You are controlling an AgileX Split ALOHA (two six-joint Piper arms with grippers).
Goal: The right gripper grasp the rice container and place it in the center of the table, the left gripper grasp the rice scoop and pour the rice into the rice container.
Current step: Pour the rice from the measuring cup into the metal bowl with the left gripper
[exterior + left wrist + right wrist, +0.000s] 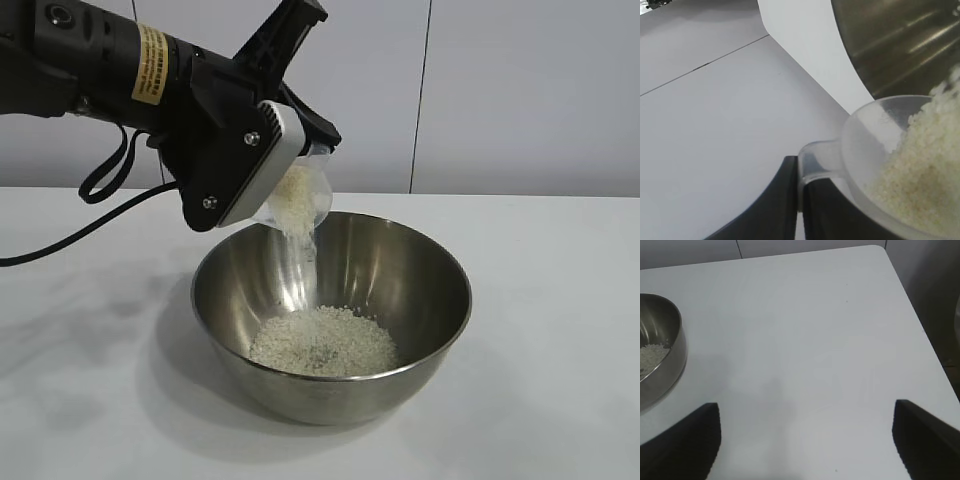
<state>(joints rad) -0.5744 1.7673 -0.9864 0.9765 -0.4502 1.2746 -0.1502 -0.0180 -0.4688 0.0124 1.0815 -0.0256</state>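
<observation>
Pouring underway: black left gripper [300, 135] with yellow label pinches tab handle of small clear plastic rice scoop [303, 198], tipped above rear rim of shiny steel rice container [420, 350]. White rice [322, 340] heaps inside container. Scoop looks light, thin, slippery; handle judged best hold. Right gripper [805, 440] parked well aside of container, fingers wide, empty.

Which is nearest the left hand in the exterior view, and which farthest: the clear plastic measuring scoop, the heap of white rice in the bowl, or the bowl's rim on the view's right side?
1. Clear plastic measuring scoop: gripped in the left hand, tilted over the bowl.
2. Heap of white rice: below, on the bottom of the shiny steel bowl.
3. Bowl's right-side rim: farthest, across the bowl.
</observation>
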